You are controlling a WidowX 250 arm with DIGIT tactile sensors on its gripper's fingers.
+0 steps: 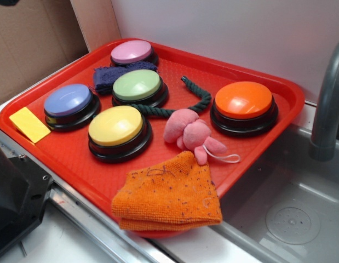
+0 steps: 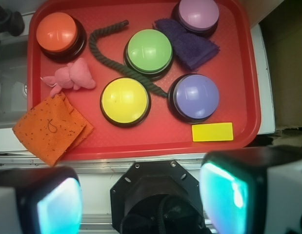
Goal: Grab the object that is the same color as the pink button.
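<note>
Spread hand (image 2: 141,200) empty; pink toy (image 1: 190,135) between orange button (image 1: 243,101), orange cloth (image 1: 168,193).

Plush toy (image 1: 190,135) on tray (image 1: 65,153), btwn 2 buttons, cloth (image 1: 168,194) just in front

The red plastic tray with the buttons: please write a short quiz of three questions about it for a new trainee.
1. True or false: the small pink plush toy lies on the red plastic tray between the round yellow push button and the round orange push button.
2. Which thing partly hangs over the tray's edge? A) flat yellow rectangular card B) folded orange knitted cloth C) dark green twisted rope
3. Fill in: the folded dark purple cloth lies beside the round pale ____ push button.

Key: 1 true; 2 B; 3 pink.
</note>
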